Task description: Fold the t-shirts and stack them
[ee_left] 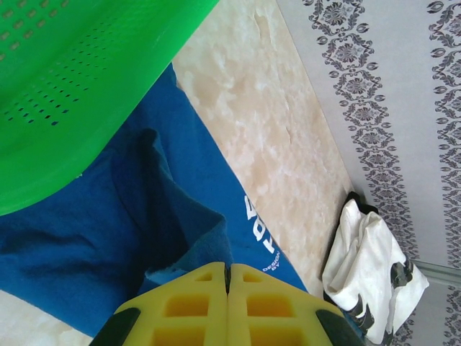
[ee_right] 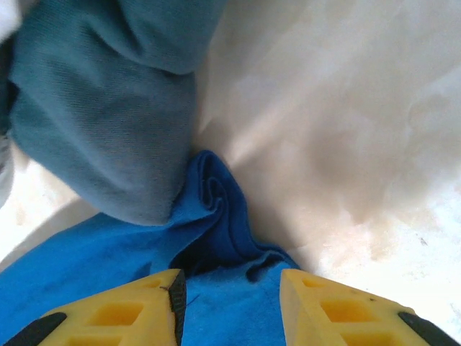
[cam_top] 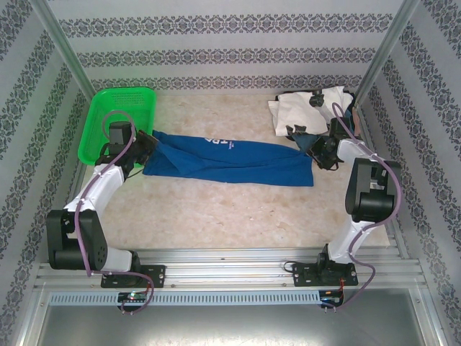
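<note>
The royal-blue t-shirt [cam_top: 230,160] with white lettering lies stretched in a long band across the table. My left gripper [ee_left: 227,268] is shut on a fold at its left end [ee_left: 205,245], next to the green basket; from above the left gripper [cam_top: 146,153] sits at that end. My right gripper [ee_right: 230,285] stands open over the shirt's bunched right corner [ee_right: 216,194], with blue cloth lying between the yellow fingers [ee_right: 328,306]. From above the right gripper [cam_top: 315,150] is at the shirt's right end. A white t-shirt [cam_top: 310,108] with black marks lies folded behind it. A bluish-grey t-shirt [ee_right: 101,108] rests against the blue corner.
A green plastic mesh basket [cam_top: 119,119] stands at the back left, its wall [ee_left: 79,86] close above my left gripper. The white t-shirt [ee_left: 367,267] lies near the back wall. Patterned walls close in the table on three sides. Bare table [cam_top: 230,216] lies in front of the blue shirt.
</note>
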### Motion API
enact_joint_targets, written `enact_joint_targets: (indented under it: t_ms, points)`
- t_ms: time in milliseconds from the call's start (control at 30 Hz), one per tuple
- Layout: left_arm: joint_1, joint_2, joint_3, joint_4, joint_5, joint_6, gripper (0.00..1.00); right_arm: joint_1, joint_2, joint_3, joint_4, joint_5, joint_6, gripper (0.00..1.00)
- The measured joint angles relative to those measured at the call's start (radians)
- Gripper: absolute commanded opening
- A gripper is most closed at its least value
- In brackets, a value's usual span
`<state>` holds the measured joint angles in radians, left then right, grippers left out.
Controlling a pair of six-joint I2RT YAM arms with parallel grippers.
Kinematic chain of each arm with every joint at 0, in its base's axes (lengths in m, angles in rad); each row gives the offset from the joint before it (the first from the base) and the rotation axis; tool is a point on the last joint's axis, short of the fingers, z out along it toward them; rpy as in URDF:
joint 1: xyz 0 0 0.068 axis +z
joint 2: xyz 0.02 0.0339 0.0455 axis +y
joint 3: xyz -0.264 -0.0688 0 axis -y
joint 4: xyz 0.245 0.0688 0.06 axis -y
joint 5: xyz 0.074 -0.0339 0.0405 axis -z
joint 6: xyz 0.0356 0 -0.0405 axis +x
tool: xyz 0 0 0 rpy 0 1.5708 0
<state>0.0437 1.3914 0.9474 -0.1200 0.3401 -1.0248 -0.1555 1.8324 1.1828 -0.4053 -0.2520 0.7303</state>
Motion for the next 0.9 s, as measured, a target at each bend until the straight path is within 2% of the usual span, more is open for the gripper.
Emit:
enact_joint_targets:
  t_ms: [167,333,400,633,900]
  points:
    - [0.0,-0.009,-0.001,-0.002,0.0,0.001,0.0,0.0,0.047,0.002,0.007,0.0,0.007,0.32]
    - [0.0,-0.009,-0.001,-0.004,0.0,0.004,0.0,0.0,0.063,0.014,0.016,0.0,0.017,0.07]
    - [0.0,-0.009,-0.001,-0.005,0.0,0.005,0.0,0.0,0.063,0.021,0.02,0.001,0.022,0.0]
    - [0.005,-0.012,-0.001,-0.013,0.0,0.008,0.0,0.0,0.036,0.011,0.025,0.001,0.026,0.0]
    - [0.024,-0.084,-0.005,-0.046,0.023,0.012,0.0,0.0,-0.215,-0.074,-0.018,0.001,-0.002,0.0]
